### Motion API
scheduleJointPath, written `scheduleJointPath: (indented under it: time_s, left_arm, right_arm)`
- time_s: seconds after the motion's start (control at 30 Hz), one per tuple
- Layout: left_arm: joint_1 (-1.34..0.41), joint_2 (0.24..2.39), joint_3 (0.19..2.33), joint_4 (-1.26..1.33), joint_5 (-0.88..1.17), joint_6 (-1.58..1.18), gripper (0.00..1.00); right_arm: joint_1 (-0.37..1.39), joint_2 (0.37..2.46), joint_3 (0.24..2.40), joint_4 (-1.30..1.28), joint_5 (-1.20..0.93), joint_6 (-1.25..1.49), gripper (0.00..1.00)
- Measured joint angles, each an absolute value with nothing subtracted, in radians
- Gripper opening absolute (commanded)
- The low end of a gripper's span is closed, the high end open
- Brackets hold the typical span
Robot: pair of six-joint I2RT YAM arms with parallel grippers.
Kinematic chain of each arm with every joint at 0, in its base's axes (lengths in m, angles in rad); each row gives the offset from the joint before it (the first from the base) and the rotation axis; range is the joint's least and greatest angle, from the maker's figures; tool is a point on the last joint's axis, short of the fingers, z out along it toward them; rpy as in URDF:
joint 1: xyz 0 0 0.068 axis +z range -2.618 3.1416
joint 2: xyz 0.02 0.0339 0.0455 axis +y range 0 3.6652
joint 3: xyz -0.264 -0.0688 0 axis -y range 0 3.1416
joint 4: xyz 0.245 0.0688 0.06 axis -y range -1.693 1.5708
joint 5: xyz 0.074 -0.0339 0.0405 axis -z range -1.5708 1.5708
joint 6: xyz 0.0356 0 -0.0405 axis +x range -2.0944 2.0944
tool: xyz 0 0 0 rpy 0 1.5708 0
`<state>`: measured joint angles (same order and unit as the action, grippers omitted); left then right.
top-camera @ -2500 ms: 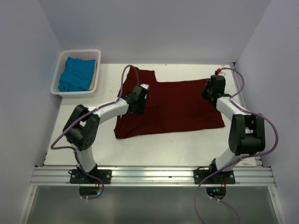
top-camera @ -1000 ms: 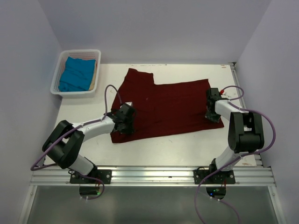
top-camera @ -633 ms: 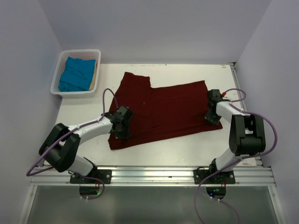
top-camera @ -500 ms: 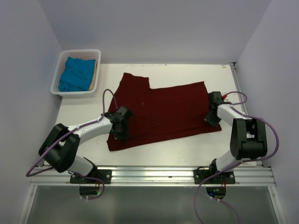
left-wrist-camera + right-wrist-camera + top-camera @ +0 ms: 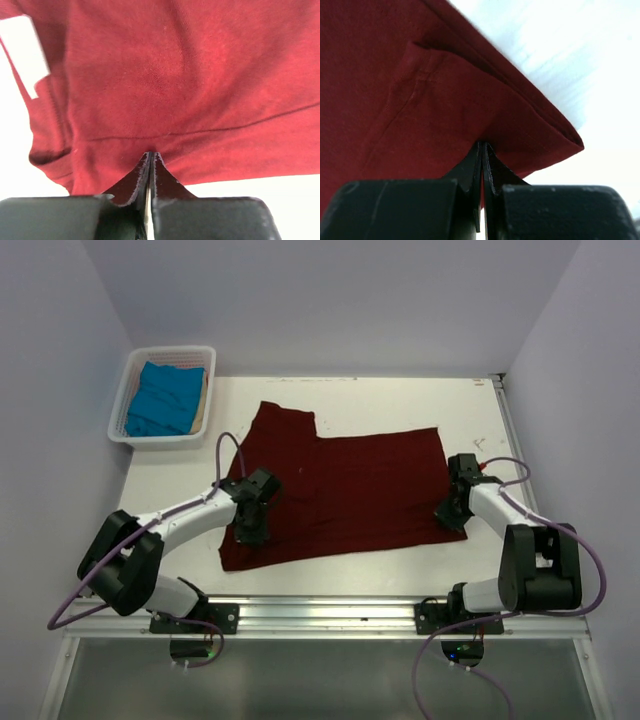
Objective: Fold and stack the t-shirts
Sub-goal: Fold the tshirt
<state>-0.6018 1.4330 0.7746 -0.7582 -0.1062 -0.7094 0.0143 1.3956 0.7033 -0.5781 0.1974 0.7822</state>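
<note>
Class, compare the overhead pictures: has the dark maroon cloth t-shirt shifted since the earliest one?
Yes. The dark maroon cloth t-shirt has slid toward the silver aluminium rail at the near edge, so less bare surface separates them.

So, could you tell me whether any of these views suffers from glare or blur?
Top external: even, soft light, sharp, only faint shadows on the table. Left wrist: the maroon t-shirt is crisp, but the bare table is blown out white. Right wrist: same washed-out table, and the cloth near the right end effector looks soft.
</note>
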Motion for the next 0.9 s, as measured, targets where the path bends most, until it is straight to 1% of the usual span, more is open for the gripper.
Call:
scheduleJointPath:
  time_s: [0.03,0.07,0.13,0.17,0.2,0.27,0.3,0.4,0.5,0.7,0.8,0.83,0.9]
  left_arm:
    - [-0.601,1.423,0.792,-0.777,-0.118,-0.702,0.29]
    - [-0.601,1.417,0.814,-0.791,-0.128,-0.692,0.40]
    - [-0.600,1.406,0.888,-0.804,-0.168,-0.681,0.59]
    - [-0.599,1.407,0.938,-0.804,-0.191,-0.673,0.71]
    - [-0.595,1.411,0.991,-0.797,-0.212,-0.663,0.74]
    - [-0.578,1.441,1.112,-0.783,-0.247,-0.643,0.79]
    - [-0.562,1.470,1.172,-0.764,-0.258,-0.631,0.80]
    - [-0.503,1.593,1.337,-0.715,-0.285,-0.591,0.80]
    - [-0.443,1.769,1.499,-0.685,-0.317,-0.542,0.79]
    - [-0.385,2.100,1.756,-0.662,-0.360,-0.426,0.74]
    - [-0.369,2.194,1.825,-0.628,-0.343,-0.376,0.67]
    - [-0.362,2.212,1.839,-0.617,-0.334,-0.363,0.63]
    - [-0.339,2.241,1.879,-0.607,-0.302,-0.342,0.60]
  right_arm:
    - [0.021,1.393,0.708,-0.602,0.189,0.780,0.00]
    - [0.029,1.391,0.714,-0.627,0.187,0.773,0.04]
    - [0.046,1.379,0.746,-0.678,0.176,0.757,0.21]
    - [0.055,1.369,0.773,-0.690,0.165,0.741,0.30]
    - [0.062,1.357,0.809,-0.695,0.159,0.728,0.45]
    - [0.070,1.345,0.894,-0.688,0.141,0.691,0.54]
    - [0.072,1.348,0.948,-0.683,0.134,0.675,0.59]
    - [0.073,1.370,1.094,-0.652,0.111,0.621,0.61]
    - [0.073,1.411,1.174,-0.602,0.076,0.579,0.63]
    - [0.073,1.469,1.173,-0.547,-0.025,0.537,0.62]
    - [0.075,1.470,1.157,-0.523,-0.061,0.523,0.61]
    - [0.077,1.470,1.151,-0.513,-0.071,0.519,0.61]
    - [0.078,1.468,1.133,-0.496,-0.078,0.511,0.61]
